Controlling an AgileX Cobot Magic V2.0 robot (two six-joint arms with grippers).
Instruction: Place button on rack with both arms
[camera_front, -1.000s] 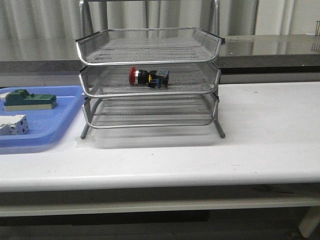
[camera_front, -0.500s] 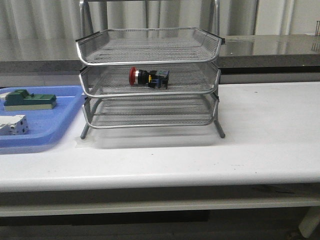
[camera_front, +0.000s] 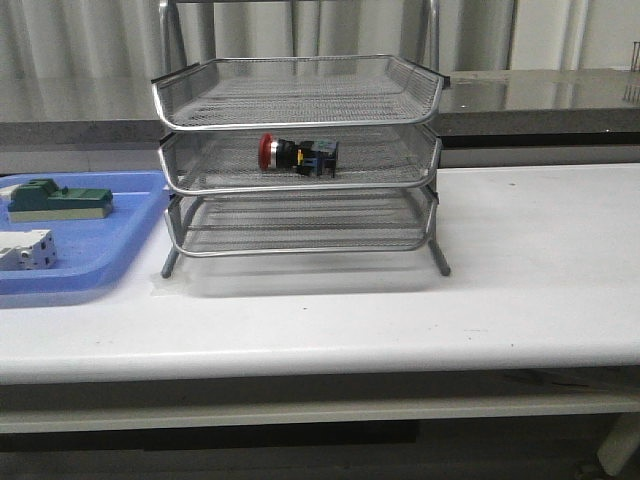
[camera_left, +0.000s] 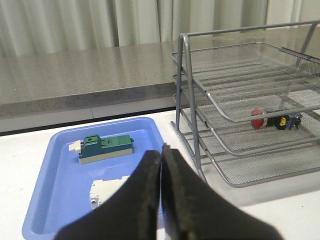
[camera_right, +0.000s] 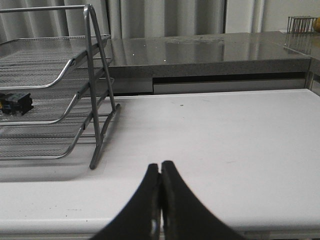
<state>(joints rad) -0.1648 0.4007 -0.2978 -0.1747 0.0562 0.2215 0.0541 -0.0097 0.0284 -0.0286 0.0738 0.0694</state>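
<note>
The button (camera_front: 296, 154) lies on its side in the middle tier of the silver wire-mesh rack (camera_front: 300, 100), red head pointing left. In the left wrist view the button (camera_left: 275, 120) shows in that same tier of the rack (camera_left: 240, 90). The right wrist view shows only its black body (camera_right: 15, 103) in the rack (camera_right: 97, 100). My left gripper (camera_left: 161, 152) is shut and empty, held out in front of the blue tray, short of its near side, well back from the rack. Short of the table's near edge, facing the bare table to the rack's right, my right gripper (camera_right: 160, 167) is shut with nothing in it. Neither arm appears in the front view.
A flat blue tray (camera_front: 120, 245) sits left of the rack, holding a green block (camera_front: 58, 199) and a white block (camera_front: 25, 250). The left wrist view shows the tray (camera_left: 50, 200), green block (camera_left: 105, 147) and white block (camera_left: 107, 192). A grey counter (camera_front: 560, 95) runs behind the table.
</note>
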